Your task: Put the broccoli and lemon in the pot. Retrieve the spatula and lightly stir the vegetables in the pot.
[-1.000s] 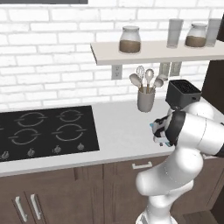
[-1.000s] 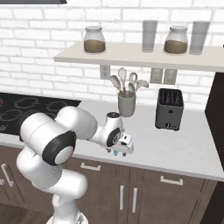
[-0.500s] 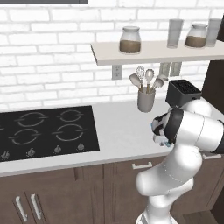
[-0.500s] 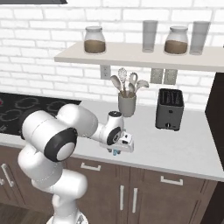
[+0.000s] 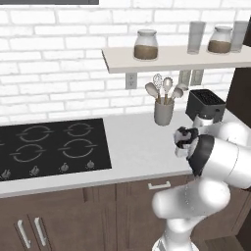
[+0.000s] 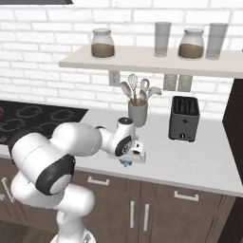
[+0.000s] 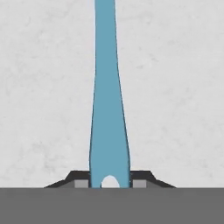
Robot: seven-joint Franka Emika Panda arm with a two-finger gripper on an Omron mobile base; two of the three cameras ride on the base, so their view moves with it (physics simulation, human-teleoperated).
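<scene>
1. Light-blue and slim, the spatula (image 7: 109, 109) runs as a long strip up the middle of the hand view, widest near the bottom and narrowing toward the top edge
2. Its lower end has a small rounded notch or hole, right between the two dark fingertips (image 7: 78, 180)
3. The hand (image 7: 109, 183) is closed on the spatula: one tip presses each side of the wide end, with no gap showing
4. Behind the spatula lies the pale speckled table (image 7: 175, 87); whether the spatula touches it or is just above it, I cannot tell
5. In the right base view the hand (image 6: 126, 163) sits low at the front of the table (image 6: 199, 166), pointing down, with a bit of blue (image 6: 126, 164) peeking out beneath it
6. In the left base view the hand (image 5: 180, 145) is near the front edge of the table, mostly hidden by the arm
7. A grey utensil holder (image 6: 137, 114) stands behind the hand by the wall, and a black toaster (image 6: 184, 118) is to its right
</scene>
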